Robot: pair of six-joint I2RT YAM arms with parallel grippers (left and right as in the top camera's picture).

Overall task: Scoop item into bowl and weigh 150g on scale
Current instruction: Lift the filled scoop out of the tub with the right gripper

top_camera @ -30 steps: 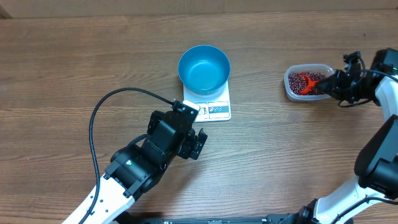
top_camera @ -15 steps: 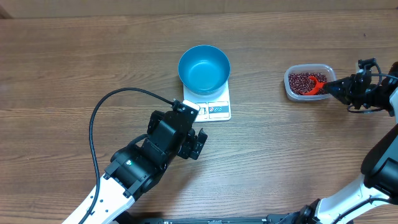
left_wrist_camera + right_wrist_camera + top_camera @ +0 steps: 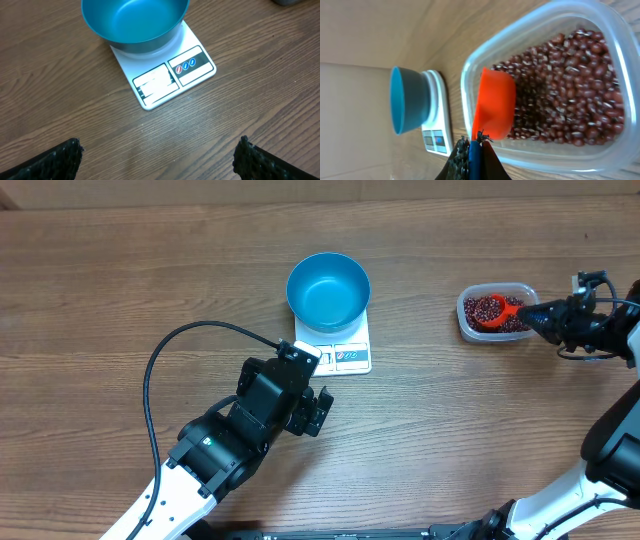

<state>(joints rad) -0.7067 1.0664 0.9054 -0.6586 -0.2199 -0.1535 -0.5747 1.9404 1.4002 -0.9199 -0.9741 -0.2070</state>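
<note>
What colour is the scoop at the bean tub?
The scoop is bright orange-red, clearest in the right wrist view.

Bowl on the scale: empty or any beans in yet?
Empty. The bowl shows bare blue inside; the beans lie in the tub.

Clear plastic tub (image 3: pixel 560 157) on wooden table (image 3: pixel 100 270), orange scoop (image 3: pixel 495 105) inside it, black cable (image 3: pixel 148 390) looped at left

Bright, even light with soft shadows — 3 views sharp, mild sheen inside the bowl (image 3: pixel 135 22).
</note>
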